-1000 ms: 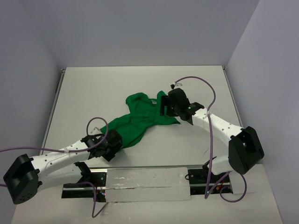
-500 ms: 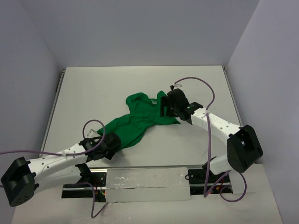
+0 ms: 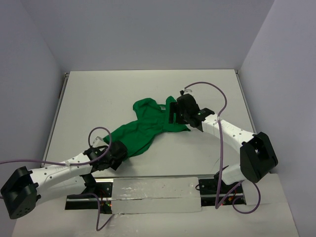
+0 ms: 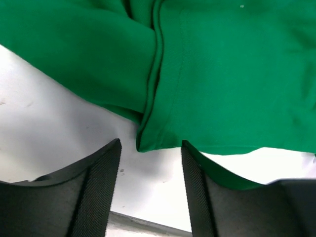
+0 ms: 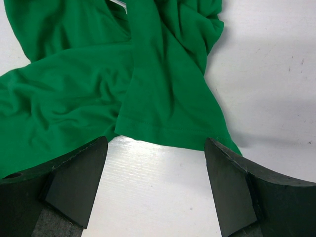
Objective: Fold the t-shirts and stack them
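The bright green t-shirt [image 3: 148,126] lies crumpled in the middle of the white table. My left gripper [image 3: 120,150] is open at the shirt's near left end. In the left wrist view [image 4: 150,165] its fingers straddle bare table just short of a hemmed corner of the t-shirt [image 4: 207,74]. My right gripper [image 3: 173,112] is open at the shirt's right end. In the right wrist view [image 5: 155,173] its wide-apart fingers hover over bare table just below a hemmed edge of the t-shirt [image 5: 163,94]. Neither gripper holds cloth.
The white table [image 3: 98,94] is walled at the back and both sides. A shiny metal rail [image 3: 153,190] runs along the near edge between the arm bases. Purple cables loop from both arms.
The left arm has drawn slightly back toward the near left; its gripper still sits at the shirt's end. The right arm and the shirt have barely moved.
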